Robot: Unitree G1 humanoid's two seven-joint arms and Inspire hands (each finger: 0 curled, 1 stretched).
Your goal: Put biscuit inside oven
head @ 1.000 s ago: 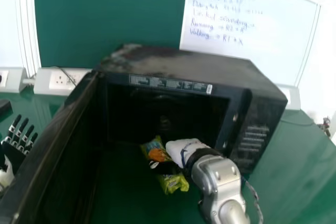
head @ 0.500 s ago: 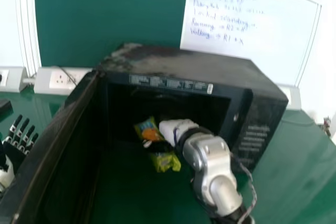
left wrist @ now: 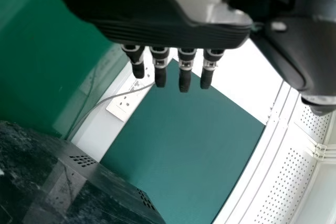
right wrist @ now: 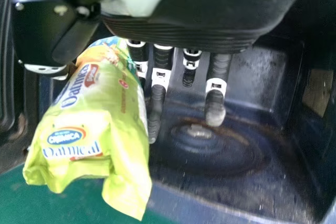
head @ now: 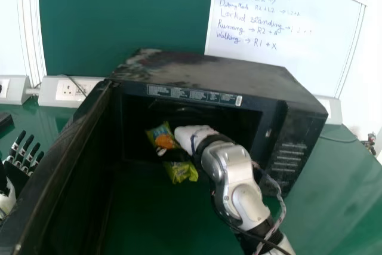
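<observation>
1. Biscuit packet (head: 181, 172): we counted one. It lay against the thumb side of the right hand (head: 191, 135), to that hand's left, at the open mouth of the oven (head: 203, 76). We could not tell how much of it was past the rim.
2. Its long axis ran aslant: the orange end pointed away from us and a little left, toward the oven's interior, while the green end pointed back toward us and a little right. In the right wrist view the orange end was close by the hand and the green end reached out from it, over the green table (head: 334, 189).
3. We saw two robot hands. The right was grasping the packet around its middle, between thumb and fingers.
4. The left hand (head: 18, 173) was released, its fingers straight, with nothing in its grip.
5. There was one oven, its cavity ahead of the right hand and its control side to that hand's right. Its one oven door (head: 65, 159) stood swung out to the right hand's left, between the two hands.
6. We counted one whiteboard (head: 298, 22), beyond the right hand and above the oven.
</observation>
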